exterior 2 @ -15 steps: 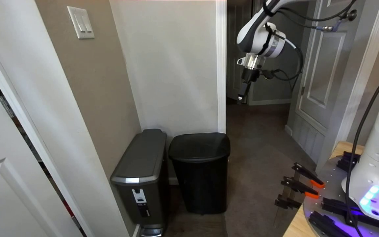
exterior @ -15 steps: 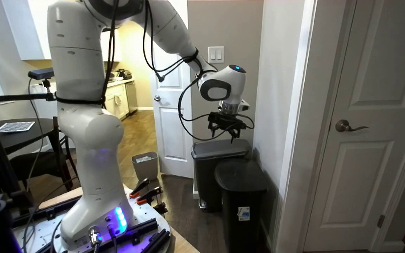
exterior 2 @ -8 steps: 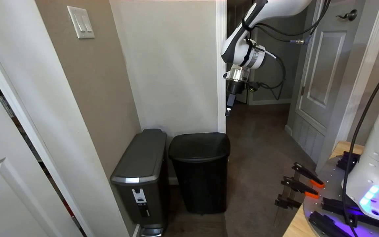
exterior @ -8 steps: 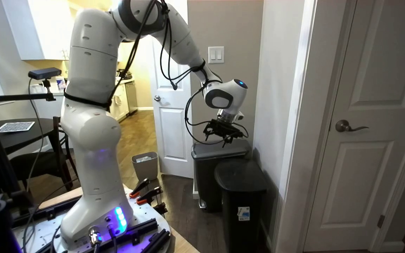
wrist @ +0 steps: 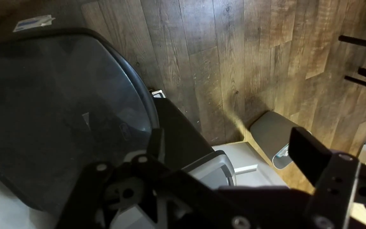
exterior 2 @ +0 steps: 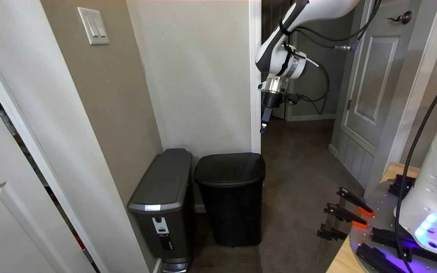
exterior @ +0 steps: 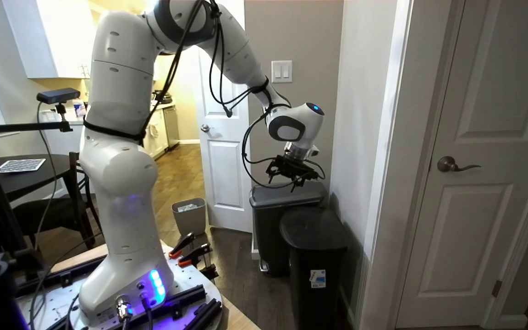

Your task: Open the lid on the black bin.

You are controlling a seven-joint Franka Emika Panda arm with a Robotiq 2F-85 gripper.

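Brings the black two-finger gripper (wrist: pixel 226 133) lower than a second ago and, by the look of it, nearer to the tall, rectangular, black plastic-looking bin (exterior 2: pixel 230 216), then hangs almost motionless through the last half second, with next to no difference in both exterior views. Leaves the flat, glossy black rectangular lid with rounded corners (exterior 2: pixel 230 168) unmoved, lying down on that bin, just beside the dark grey rectangular bin with a grey top (exterior 2: pixel 161 178). Amounts, most likely, to approach only, with the lifting not yet begun; reads like a pause for lining up. Spreads the dark fingers (wrist: pixel 309 152) wide in the wrist view, with brown wood-plank floor (wrist: pixel 202 47) showing through the gap, and grips nothing. Touches nothing either, as far as visible: overlaps the lid's edge in the wrist view by line of sight alone, judging from the clear air between fingertips (exterior 2: pixel 263 129) and lid in an exterior view. Probably calls next for a further descent and a reach for the lid's rim.
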